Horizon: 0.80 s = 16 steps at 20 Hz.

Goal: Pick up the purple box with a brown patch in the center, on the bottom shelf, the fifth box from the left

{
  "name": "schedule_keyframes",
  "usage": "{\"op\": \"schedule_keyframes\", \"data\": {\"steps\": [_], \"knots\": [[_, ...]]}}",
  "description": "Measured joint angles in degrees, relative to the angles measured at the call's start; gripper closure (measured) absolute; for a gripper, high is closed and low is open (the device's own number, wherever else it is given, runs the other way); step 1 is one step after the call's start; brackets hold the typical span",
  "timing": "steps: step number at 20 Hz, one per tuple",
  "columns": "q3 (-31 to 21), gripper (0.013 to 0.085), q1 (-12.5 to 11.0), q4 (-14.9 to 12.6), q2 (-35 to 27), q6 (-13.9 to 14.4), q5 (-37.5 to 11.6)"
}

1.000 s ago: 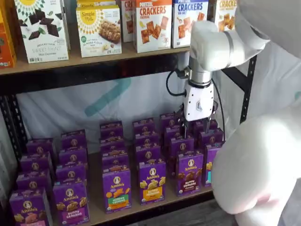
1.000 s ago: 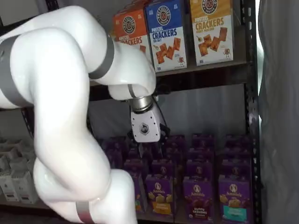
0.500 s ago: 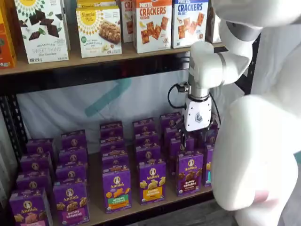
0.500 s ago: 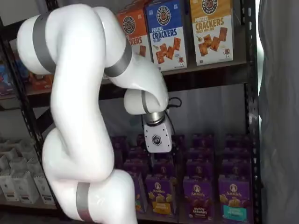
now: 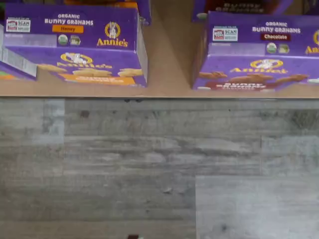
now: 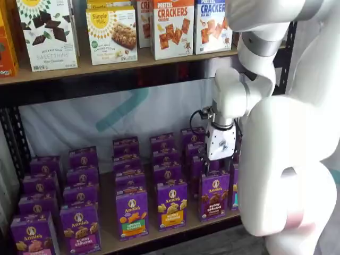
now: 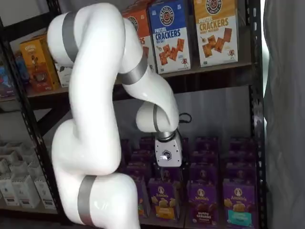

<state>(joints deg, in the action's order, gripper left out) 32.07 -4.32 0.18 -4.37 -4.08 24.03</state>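
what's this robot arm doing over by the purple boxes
A white robot arm is reaching into the bottom shelf, which is stocked with rows of purple Annie's cartons. Its gripper hangs just above the front box with brown chocolate snacks pictured on it, the purple box. Nothing is held yet. The wrist view shows that chocolate carton beside a honey one at the shelf's front edge.

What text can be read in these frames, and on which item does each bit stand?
"ORGANIC BUNNY GRAHAMS Chocolate", "SCAN": top of the purple box, wrist view.
"Annie's BUNNY GRAHAMS": its front.
"ORGANIC BUNNY GRAHAMS Honey", "Annie's": honey box.
"PRETZEL CRACKERS": orange cracker box; blue cracker box.
"Simple Mills": yellow-sun box.
"SWEET THINS": white chocolate-thins box.
Remaining small print: too blurred to read.
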Motion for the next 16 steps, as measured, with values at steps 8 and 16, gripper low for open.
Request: {"op": "schedule_keyframes", "data": {"steps": [8, 16], "knots": [[5.4, 0.013, -0.2, 1.5, -9.1, -1.7, -4.0], [12.1, 0.013, 0.0, 0.0, -18.1, -0.1, -5.8]]}}
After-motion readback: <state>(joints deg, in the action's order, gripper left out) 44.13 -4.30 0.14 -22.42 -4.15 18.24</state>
